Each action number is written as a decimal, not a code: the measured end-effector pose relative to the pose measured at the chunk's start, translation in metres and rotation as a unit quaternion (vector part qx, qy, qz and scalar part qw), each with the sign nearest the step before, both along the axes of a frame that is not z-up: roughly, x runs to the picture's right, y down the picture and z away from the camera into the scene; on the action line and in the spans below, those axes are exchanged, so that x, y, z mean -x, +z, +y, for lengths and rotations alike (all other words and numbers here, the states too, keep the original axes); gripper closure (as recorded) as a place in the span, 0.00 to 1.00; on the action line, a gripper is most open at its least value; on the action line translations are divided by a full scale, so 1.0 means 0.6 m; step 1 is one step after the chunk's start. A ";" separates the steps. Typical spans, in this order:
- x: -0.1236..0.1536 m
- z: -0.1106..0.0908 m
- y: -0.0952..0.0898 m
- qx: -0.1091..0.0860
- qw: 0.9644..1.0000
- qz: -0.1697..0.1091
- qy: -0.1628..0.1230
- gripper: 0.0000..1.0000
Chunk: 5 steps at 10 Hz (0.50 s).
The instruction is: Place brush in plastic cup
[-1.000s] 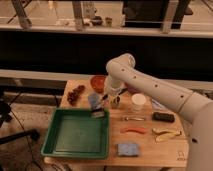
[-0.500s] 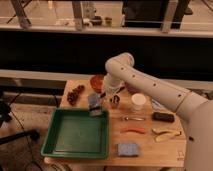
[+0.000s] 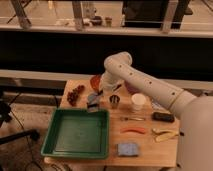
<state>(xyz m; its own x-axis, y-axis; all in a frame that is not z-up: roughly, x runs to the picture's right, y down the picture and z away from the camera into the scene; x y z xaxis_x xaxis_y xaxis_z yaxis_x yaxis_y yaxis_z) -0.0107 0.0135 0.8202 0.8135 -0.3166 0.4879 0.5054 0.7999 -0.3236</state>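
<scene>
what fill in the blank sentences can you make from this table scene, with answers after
1. The hand hangs over the plastic cup, just behind the ____ tray.
2. The white cup stands to the right of the small ____ cup.
3. The blue sponge lies near the table's ____ edge.

Answers: green; metal; front

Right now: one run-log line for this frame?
phase: placing | gripper: shut on brush, over plastic cup | cup: upright, behind green tray | brush: not released
</scene>
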 end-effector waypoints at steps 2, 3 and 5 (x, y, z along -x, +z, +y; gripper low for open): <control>0.029 -0.010 0.013 -0.002 1.000 -0.014 -0.005 1.00; 0.045 -0.013 0.017 -0.003 1.000 -0.021 -0.008 1.00; 0.053 -0.021 0.031 -0.004 1.000 -0.029 -0.008 1.00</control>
<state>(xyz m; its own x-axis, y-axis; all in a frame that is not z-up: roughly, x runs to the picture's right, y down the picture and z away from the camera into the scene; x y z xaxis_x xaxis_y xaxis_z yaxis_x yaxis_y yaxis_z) -0.0428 0.0007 0.8389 0.7791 -0.3322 0.5316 0.5351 0.7943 -0.2877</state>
